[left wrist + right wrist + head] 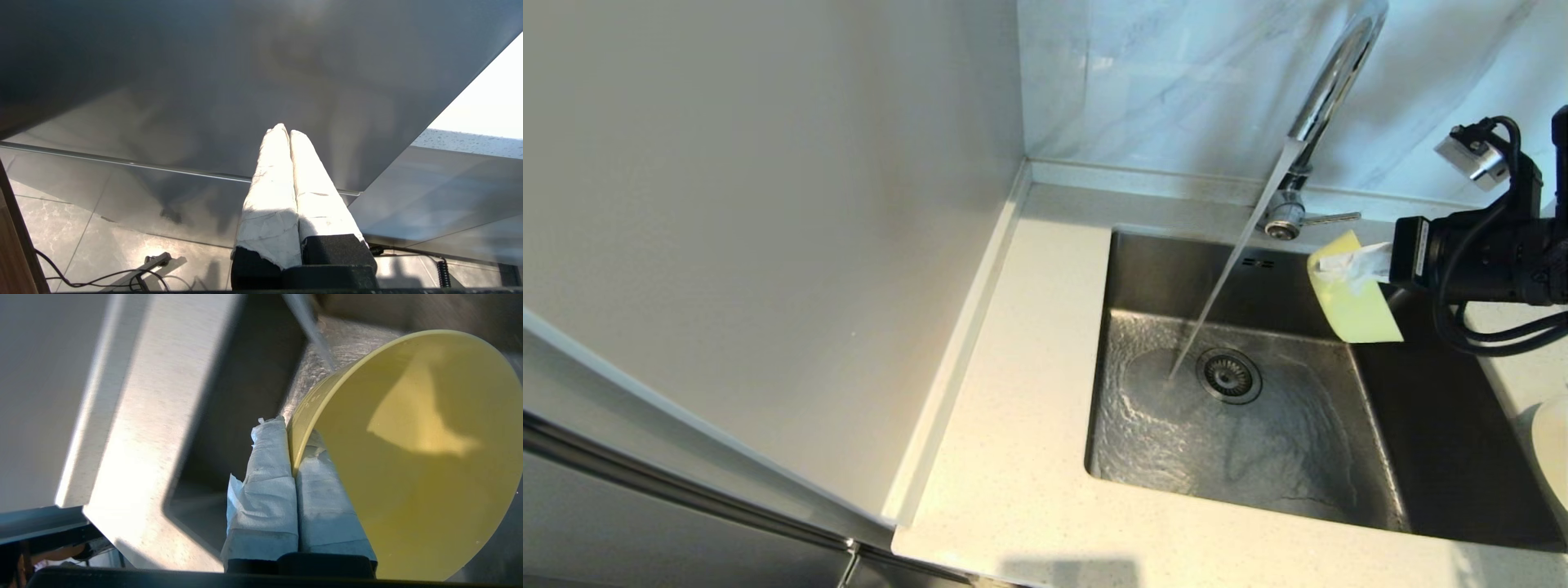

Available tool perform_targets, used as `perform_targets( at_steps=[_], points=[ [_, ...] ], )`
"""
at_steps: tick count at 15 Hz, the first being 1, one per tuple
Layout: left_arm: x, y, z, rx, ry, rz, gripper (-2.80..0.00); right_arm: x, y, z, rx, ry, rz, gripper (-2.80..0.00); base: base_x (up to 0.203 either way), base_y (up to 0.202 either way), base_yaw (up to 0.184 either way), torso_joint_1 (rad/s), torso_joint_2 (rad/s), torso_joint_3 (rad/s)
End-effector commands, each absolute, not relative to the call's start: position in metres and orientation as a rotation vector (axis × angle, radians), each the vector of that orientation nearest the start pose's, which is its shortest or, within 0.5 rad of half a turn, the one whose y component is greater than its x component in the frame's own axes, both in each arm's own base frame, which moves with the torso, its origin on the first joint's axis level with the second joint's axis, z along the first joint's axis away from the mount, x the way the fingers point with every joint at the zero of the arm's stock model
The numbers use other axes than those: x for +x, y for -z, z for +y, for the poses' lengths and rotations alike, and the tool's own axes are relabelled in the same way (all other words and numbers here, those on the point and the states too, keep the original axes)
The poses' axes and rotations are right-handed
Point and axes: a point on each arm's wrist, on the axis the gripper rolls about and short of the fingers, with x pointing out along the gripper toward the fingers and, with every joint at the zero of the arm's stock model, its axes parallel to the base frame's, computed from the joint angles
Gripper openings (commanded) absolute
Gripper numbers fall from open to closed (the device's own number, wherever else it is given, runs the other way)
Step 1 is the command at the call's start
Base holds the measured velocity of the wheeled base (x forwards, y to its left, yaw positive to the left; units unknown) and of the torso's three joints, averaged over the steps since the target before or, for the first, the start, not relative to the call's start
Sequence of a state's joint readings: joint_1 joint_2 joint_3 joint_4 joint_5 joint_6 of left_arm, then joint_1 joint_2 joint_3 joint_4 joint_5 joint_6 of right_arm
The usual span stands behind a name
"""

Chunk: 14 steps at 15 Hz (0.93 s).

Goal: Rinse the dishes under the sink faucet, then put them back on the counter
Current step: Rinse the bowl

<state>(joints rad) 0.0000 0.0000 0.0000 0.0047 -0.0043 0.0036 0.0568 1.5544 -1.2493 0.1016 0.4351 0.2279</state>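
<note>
My right gripper [1347,265] is shut on the rim of the pale yellow bowl [1352,302], holding it tilted on edge over the right side of the sink [1160,433]. In the right wrist view the bowl [412,457] has its hollow facing the camera, and the white-wrapped fingers [269,473] pinch its rim. Water runs slantwise from the chrome faucet [1327,90] to the basin floor beside the drain [1229,376], left of the bowl and apart from it. The white plate [1553,445] lies on the counter [1021,392] at the right edge. My left gripper [284,130] is shut and empty, parked in front of the grey panel left of the counter.
The faucet's side lever [1331,218] points right, just behind the bowl. A plain wall panel [768,204] stands along the counter's left side and a marble-veined panel [1176,73] at the back. Water covers the basin floor.
</note>
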Motion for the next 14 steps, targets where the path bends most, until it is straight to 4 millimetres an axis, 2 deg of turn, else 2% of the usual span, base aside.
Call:
perform_targets(
  at_steps=[1, 5, 9, 12, 14],
  points=[
    [-0.023, -0.075, 0.000, 0.003, 0.005, 0.005, -2.80, 0.271, -0.280, 0.036, 0.273, -0.504, 0.354, -2.80, 0.000, 0.000, 0.000, 0.000, 0.00, 0.000],
    [-0.023, -0.075, 0.000, 0.003, 0.005, 0.005, -2.80, 0.265, -0.278, 0.071, 0.244, -0.644, 0.310, -2.80, 0.000, 0.000, 0.000, 0.000, 0.00, 0.000],
    [-0.023, -0.075, 0.000, 0.003, 0.005, 0.005, -2.80, 0.274, -0.276, 0.078, 0.239, -0.659, 0.304, -2.80, 0.000, 0.000, 0.000, 0.000, 0.00, 0.000],
    [-0.023, -0.075, 0.000, 0.003, 0.005, 0.005, -2.80, 0.290, -0.265, 0.082, 0.232, -0.621, 0.301, -2.80, 0.000, 0.000, 0.000, 0.000, 0.00, 0.000],
    [-0.023, -0.075, 0.000, 0.003, 0.005, 0.005, -2.80, 0.293, -0.261, 0.088, 0.230, -0.633, 0.312, -2.80, 0.000, 0.000, 0.000, 0.000, 0.00, 0.000]
  ],
)
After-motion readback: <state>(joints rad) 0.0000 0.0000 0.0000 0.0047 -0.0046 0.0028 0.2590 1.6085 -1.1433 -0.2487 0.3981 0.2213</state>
